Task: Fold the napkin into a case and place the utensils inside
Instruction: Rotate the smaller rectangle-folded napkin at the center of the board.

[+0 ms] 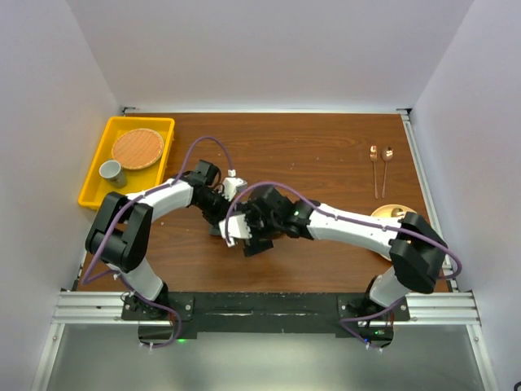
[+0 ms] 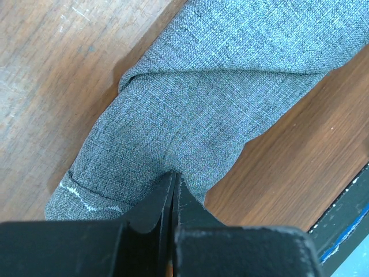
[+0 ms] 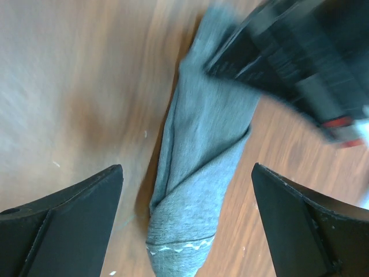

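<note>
Napkin [image 2: 219, 104] cloth is pinched between the fully closed jaws of the left gripper [image 2: 174, 180], at the edge of a narrow folded band that is laid on the wooden table [image 2: 46, 86] just ahead of the arm bases. The right gripper [image 3: 185, 168] is spread wide and nothing is held in it; the band's hemmed end is straddled from above. For the fold in hand, the pinch is best held low and steady, so that the layers are not dragged apart. A coarse grey weave is shown, creased diagonally, with a pale stitched hem. The utensils [image 1: 380, 159], slim and copper-coloured, are laid side by side at the far right.
</note>
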Robot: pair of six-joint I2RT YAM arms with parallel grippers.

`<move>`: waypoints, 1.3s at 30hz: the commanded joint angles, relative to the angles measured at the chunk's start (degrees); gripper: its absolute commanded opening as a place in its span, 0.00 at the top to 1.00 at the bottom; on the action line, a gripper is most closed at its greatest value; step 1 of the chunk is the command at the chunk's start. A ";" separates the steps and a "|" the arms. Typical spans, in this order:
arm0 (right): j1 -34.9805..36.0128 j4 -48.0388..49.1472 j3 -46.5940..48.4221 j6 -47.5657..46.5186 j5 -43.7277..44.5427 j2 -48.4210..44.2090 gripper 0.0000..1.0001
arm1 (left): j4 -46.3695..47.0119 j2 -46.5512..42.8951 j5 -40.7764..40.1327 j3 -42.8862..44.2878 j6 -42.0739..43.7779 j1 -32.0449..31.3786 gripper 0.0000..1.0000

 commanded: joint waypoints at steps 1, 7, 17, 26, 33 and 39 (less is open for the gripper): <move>-3.82 -14.08 10.16 13.32 -10.22 -3.33 0.03 | 0.79 -0.58 -3.71 1.42 3.40 0.05 0.99; -14.02 -22.52 15.10 19.92 -15.95 -0.44 0.27 | 1.93 -2.42 -3.45 1.86 4.98 0.05 0.96; -20.18 -25.17 14.32 18.60 -18.59 9.14 0.60 | 2.11 -6.55 -0.37 2.65 4.54 0.40 0.82; -20.09 -22.44 11.07 20.18 -18.32 13.10 0.66 | -3.86 -8.49 4.20 3.09 -0.64 4.70 0.81; -19.04 -20.24 7.90 22.29 -17.88 15.64 0.66 | -4.39 -3.32 3.24 1.68 -3.10 4.71 0.83; -18.16 -18.75 5.36 24.22 -17.88 16.44 0.64 | -3.78 2.31 0.77 2.56 -2.14 4.79 0.86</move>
